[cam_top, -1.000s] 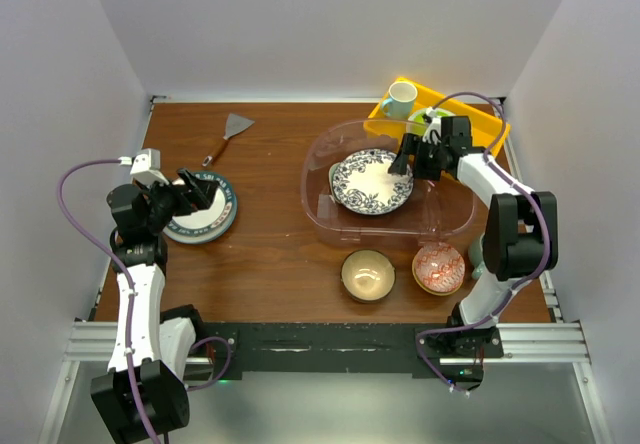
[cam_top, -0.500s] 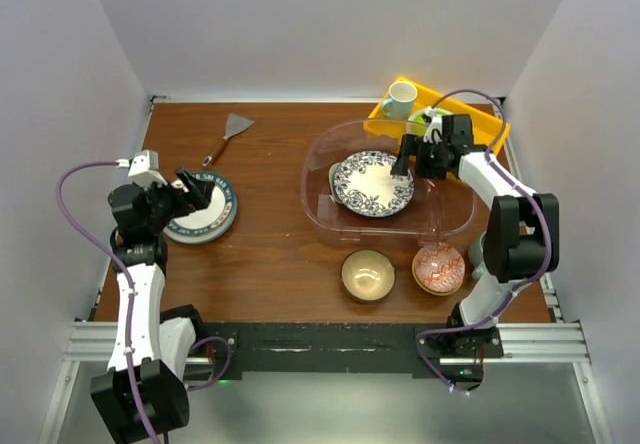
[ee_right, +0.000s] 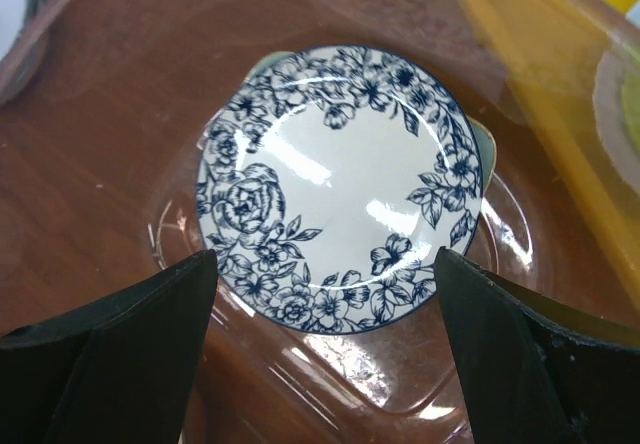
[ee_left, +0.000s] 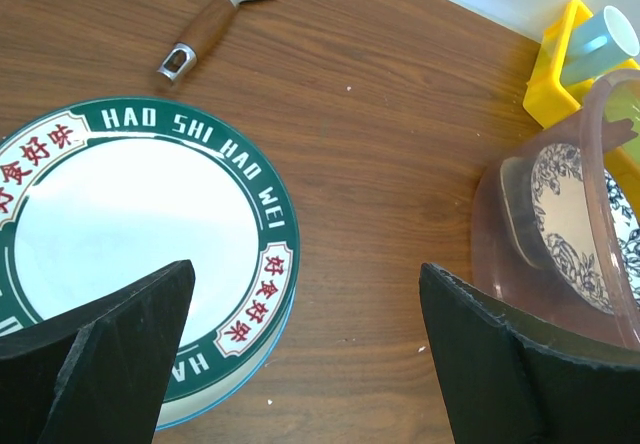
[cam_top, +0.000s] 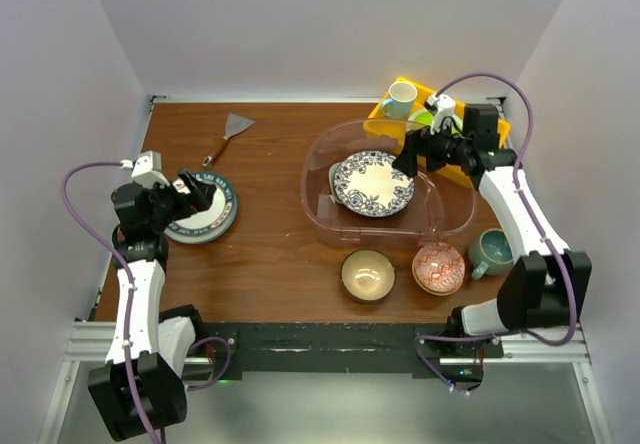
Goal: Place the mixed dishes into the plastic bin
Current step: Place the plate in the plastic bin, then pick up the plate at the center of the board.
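Left gripper [cam_top: 199,192] stands near the left edge of the desk [cam_top: 270,254], over the plate with the dark-green lettered rim [cam_top: 216,216]. In the left wrist view its fingers [ee_left: 110,354] are spread wide with nothing between them. One finger overlaps the plate's near rim; contact cannot be confirmed. This plate lies flat on the desk, well apart from the plastic bin [cam_top: 320,154].

Right gripper [cam_top: 404,156] hangs over the far right part of the bin. Its fingers [ee_right: 110,364] are also wide apart and empty, framing the blue floral plate [ee_right: 340,184] below.

The bin sits on the right half of the desk, toward the far right corner. The floral plate lies flat inside it. The edge of a second dish [cam_top: 333,176] shows beneath the plate; its pattern cannot be identified.

Outside the bin:
- tan bowl [cam_top: 367,274] and red-patterned bowl [cam_top: 438,268], upright, side by side by the near edge, just in front of the bin;
- grey-teal mug [cam_top: 493,251], near the right edge.

A yellow tray [cam_top: 381,116] occupies the far right corner, carrying a light-blue mug [cam_top: 401,97]. A wooden-handled scraper [cam_top: 228,134] lies toward the far left corner.
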